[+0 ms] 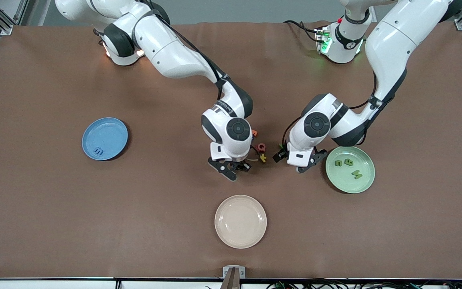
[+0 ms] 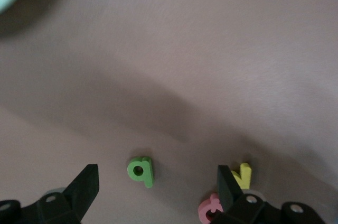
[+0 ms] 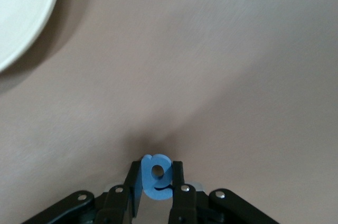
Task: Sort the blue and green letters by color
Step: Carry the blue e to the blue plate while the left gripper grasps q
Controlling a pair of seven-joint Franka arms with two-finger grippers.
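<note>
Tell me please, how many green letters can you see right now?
4: three green letters lie on the pale green plate, at and; a fourth lies on the table between the left pincer's open fingers. Others may be hidden.

Both arms have glossy white shells with dark grey joints and thin black cables; each hand [image 1: 231,167] [image 1: 300,160] is black with silver screws.

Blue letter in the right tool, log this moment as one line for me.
right tool: shut on blue letter | left tool: open over green letter | green plate: three green letters | blue plate: one blue letter
</note>
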